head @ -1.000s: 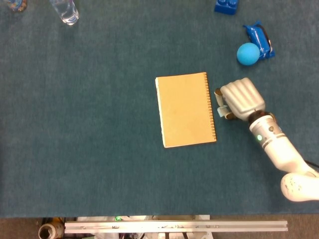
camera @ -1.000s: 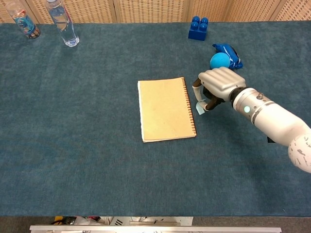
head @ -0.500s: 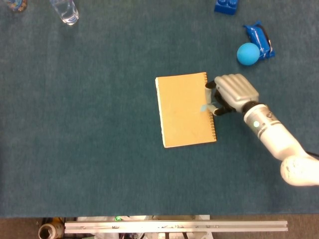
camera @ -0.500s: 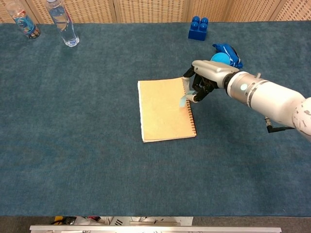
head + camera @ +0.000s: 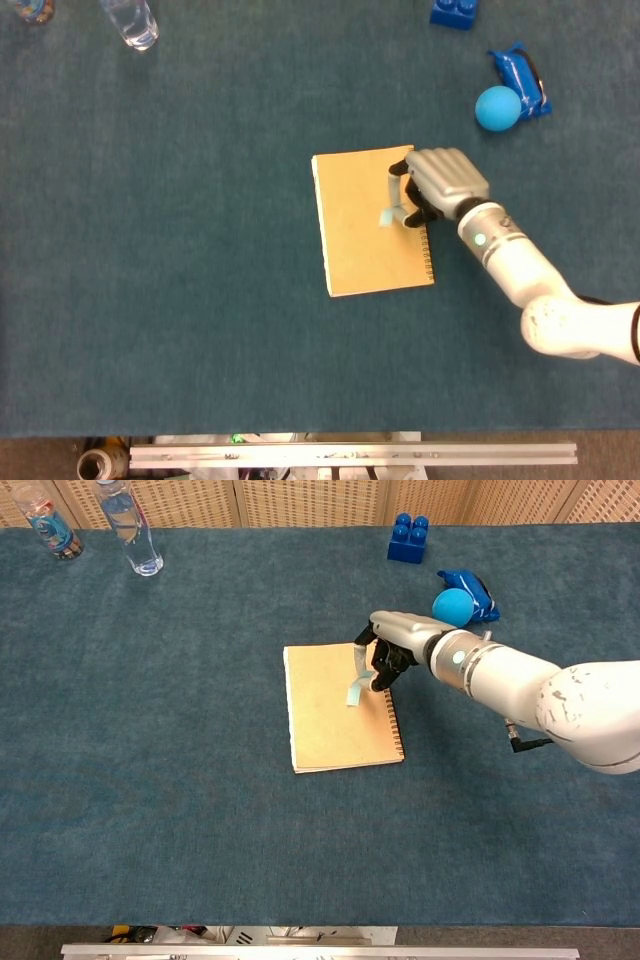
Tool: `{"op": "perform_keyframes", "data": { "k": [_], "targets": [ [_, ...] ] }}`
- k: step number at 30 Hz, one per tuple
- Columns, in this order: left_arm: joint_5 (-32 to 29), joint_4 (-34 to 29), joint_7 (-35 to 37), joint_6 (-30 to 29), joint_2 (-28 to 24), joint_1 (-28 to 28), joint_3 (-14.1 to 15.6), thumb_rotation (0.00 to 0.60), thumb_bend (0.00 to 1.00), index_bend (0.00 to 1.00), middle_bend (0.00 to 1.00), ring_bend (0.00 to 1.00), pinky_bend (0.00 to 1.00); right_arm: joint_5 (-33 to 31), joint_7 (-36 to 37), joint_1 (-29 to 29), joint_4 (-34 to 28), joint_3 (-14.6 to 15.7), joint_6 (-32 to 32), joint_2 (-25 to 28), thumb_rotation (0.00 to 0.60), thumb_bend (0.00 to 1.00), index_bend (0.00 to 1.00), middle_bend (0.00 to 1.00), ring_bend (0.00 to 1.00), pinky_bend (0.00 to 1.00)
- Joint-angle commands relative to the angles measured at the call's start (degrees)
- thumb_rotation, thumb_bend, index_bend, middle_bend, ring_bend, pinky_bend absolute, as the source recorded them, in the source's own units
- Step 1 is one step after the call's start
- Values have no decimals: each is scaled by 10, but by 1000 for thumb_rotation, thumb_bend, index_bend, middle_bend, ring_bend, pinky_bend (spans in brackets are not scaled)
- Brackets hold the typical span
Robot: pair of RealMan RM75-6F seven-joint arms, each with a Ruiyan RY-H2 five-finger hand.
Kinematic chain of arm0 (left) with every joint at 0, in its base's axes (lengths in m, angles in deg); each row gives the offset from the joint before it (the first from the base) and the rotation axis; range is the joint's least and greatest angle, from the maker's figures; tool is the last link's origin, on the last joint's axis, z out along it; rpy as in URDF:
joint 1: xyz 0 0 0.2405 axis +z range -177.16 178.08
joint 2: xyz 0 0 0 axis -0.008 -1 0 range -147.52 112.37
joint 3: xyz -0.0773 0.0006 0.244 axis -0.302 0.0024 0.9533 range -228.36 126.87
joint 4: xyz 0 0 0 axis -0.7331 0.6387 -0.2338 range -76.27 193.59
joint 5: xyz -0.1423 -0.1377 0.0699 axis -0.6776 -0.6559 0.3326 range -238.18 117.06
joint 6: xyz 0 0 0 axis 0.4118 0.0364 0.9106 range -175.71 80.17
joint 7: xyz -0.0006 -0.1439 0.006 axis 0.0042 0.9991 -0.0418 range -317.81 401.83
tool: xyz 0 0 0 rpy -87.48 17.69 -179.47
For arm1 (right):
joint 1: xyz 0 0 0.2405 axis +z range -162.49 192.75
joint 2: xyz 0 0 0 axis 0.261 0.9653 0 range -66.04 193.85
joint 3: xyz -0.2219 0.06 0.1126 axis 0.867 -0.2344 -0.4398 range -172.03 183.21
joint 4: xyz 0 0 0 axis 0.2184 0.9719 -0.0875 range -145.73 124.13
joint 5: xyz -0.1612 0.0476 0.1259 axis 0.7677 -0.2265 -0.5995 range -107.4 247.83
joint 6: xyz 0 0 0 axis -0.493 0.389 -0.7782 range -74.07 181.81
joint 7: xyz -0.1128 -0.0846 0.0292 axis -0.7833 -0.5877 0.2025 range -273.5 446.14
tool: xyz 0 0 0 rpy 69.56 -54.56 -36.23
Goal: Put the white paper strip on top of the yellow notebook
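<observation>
Paper, by the look of it: white paper strip (image 5: 356, 684) thin, near weightless and limp, drooping from the right hand (image 5: 438, 183) and curling at its free end. Probably easy to crumple or let flutter, so best pinched lightly near one end, as here, and laid down flat rather than dropped. Held between fingers (image 5: 381, 670) closed on its upper end, hanging just above the right half of the yellow notebook (image 5: 368, 222), lower tip close to the cover or touching it; cannot tell which. Against half a second ago, carried further left, from over the spiral edge to well inside the cover, wrist swung across with it. Left hand nowhere in either view. Notebook unmoved on the bench (image 5: 200, 300).
</observation>
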Motion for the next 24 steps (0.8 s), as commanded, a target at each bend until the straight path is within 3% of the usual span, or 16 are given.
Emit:
{"op": "perform_keyframes", "data": {
  "k": [1,24],
  "targets": [
    [0,0,-1,1,0,-1,0,600,261,177,312,285,230,-5,-8,8,7,6,7,-9,600,350,653,940,1000,1000],
    [-7,6,1,8,3,2,2,600,261,176,312,284,230,28,-51,25,41,36,57,-53,600,351,653,940,1000,1000]
  ]
}}
